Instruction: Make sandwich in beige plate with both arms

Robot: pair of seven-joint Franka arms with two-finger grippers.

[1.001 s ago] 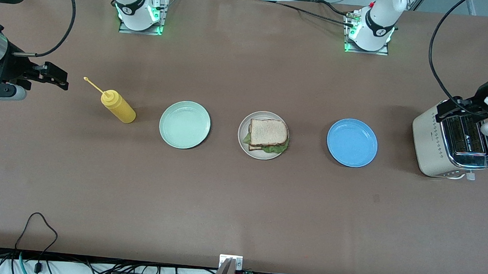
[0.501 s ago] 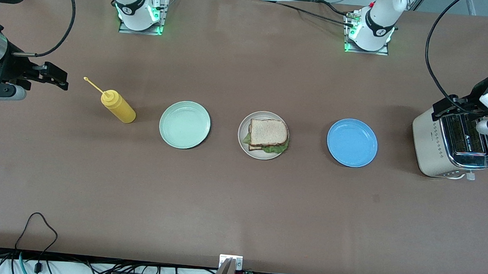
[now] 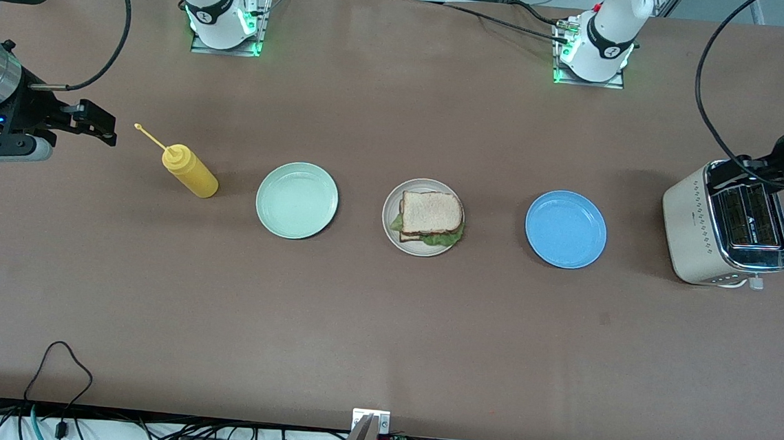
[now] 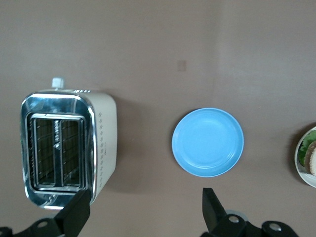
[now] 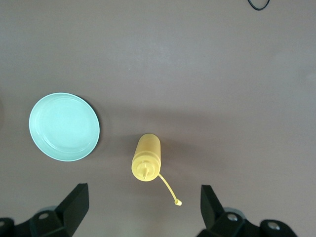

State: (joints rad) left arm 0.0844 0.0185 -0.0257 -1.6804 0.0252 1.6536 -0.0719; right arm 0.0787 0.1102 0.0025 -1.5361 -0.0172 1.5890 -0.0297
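Note:
The sandwich (image 3: 431, 214), two bread slices with green lettuce between them, lies on the beige plate (image 3: 391, 205) at mid-table. Its edge also shows in the left wrist view (image 4: 311, 157) on the plate's rim (image 4: 299, 168). My left gripper (image 3: 737, 169) is open and empty, up in the air over the toaster's end nearest the arm bases; in its own view the gripper (image 4: 143, 197) has bare table between its jaws. My right gripper (image 3: 98, 125) is open and empty, in the air at the right arm's end of the table; its own view (image 5: 142, 192) looks down on the mustard bottle.
A mint green plate (image 3: 297, 200) (image 5: 64, 127) and a yellow mustard bottle (image 3: 190, 171) (image 5: 146, 157) lie toward the right arm's end. A blue plate (image 3: 565, 229) (image 4: 208, 142) and a cream toaster (image 3: 723, 226) (image 4: 69, 148) stand toward the left arm's end.
The left arm has drawn back toward its end of the table over the toaster. The right gripper has shifted slightly toward the mustard bottle. The sandwich and plates have not moved.

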